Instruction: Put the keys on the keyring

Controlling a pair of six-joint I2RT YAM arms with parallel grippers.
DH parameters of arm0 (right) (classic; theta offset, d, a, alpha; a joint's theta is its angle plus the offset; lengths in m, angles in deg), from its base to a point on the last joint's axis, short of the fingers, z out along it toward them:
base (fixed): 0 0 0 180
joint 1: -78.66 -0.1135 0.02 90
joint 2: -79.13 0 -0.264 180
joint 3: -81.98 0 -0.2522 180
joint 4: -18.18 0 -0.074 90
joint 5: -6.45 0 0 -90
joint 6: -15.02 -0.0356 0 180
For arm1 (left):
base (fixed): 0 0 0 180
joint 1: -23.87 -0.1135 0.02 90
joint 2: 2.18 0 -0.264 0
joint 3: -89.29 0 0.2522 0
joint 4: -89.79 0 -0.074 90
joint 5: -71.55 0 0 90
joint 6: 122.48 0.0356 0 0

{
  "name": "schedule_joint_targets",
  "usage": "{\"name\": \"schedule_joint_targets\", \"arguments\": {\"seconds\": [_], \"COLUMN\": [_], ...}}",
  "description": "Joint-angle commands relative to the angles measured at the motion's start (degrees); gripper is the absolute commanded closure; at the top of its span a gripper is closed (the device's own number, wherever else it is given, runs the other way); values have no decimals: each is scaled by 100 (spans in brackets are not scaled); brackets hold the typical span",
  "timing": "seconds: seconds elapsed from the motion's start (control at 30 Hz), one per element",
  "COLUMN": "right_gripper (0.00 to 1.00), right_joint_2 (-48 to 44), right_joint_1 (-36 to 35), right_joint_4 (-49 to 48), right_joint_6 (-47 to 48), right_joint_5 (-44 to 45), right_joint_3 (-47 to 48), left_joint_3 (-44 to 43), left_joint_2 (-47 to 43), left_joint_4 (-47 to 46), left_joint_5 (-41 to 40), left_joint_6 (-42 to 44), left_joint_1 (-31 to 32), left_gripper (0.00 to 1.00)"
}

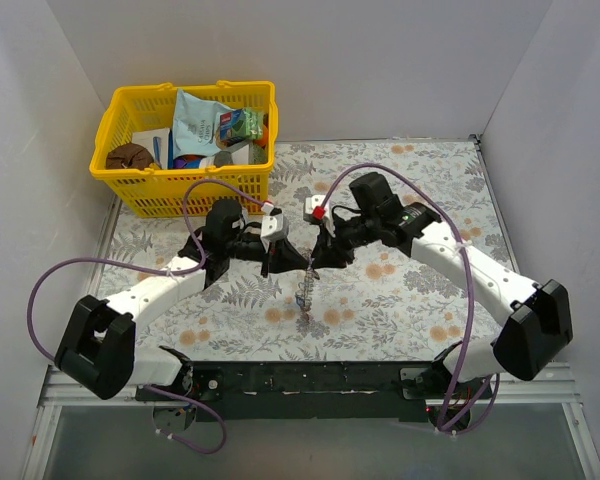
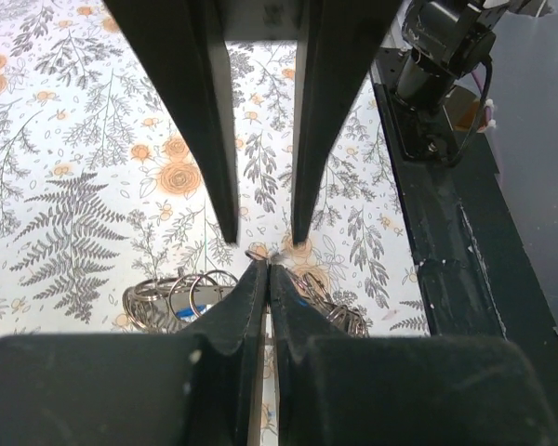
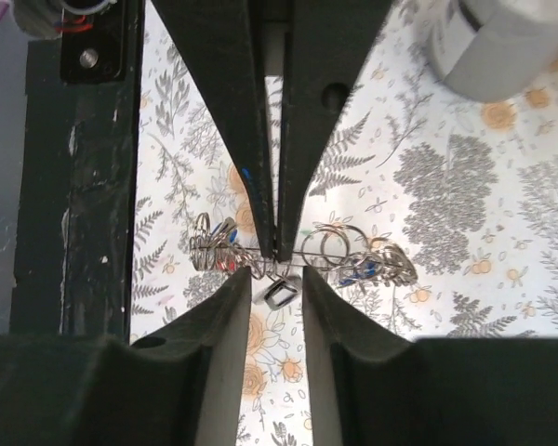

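Floral-print table point(image 1: 420, 290) within white walls point(image 1: 380, 60), yellow basket point(image 1: 130, 186) at rear; left gripper point(image 3: 277, 247) pinching keyring point(image 3: 207, 249), right gripper point(image 3: 277, 276) parted.

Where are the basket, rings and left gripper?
basket point(image 1: 140, 190): top view, front wall.
rings point(image 2: 149, 302): left wrist view, stacked loops.
left gripper point(image 2: 267, 268): left wrist view, between its shut fingertips.

Your table point(image 1: 420, 290) is covered by a floral cloth. You have a yellow basket point(image 1: 130, 185) at its far left corner. A tangle of metal rings point(image 2: 181, 297) lies mid-table.
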Motion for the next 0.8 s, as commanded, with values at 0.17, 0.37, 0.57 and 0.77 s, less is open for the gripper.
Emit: {"name": "schedule_joint_targets", "arguments": {"seconds": [0.17, 0.37, 0.57, 0.77], "right_gripper": [51, 50, 50, 50], "right_joint_2": [-1040, -1155, -1146, -1094], "right_joint_1": [924, 1162, 1162, 1162], "right_joint_4": [-1925, -2225, -2444, -2524], "right_joint_6": [-1133, -1266, -1292, -1319], "right_joint_5": [-831, -1411, -1894, -2132], "right_joint_3": [-874, -1086, -1174, -1218], "left_joint_3": [728, 1220, 1590, 1888], "left_joint_2": [-661, -864, -820, -750], "left_joint_4": [-2233, -3419, -4799, -5995], "left_joint_5": [-546, -801, -932, -1179], "left_joint_6": [-1271, -1701, -2360, -2843], "left_joint_1": [30, 21, 21, 30], "left_gripper": [100, 100, 100, 100]}}
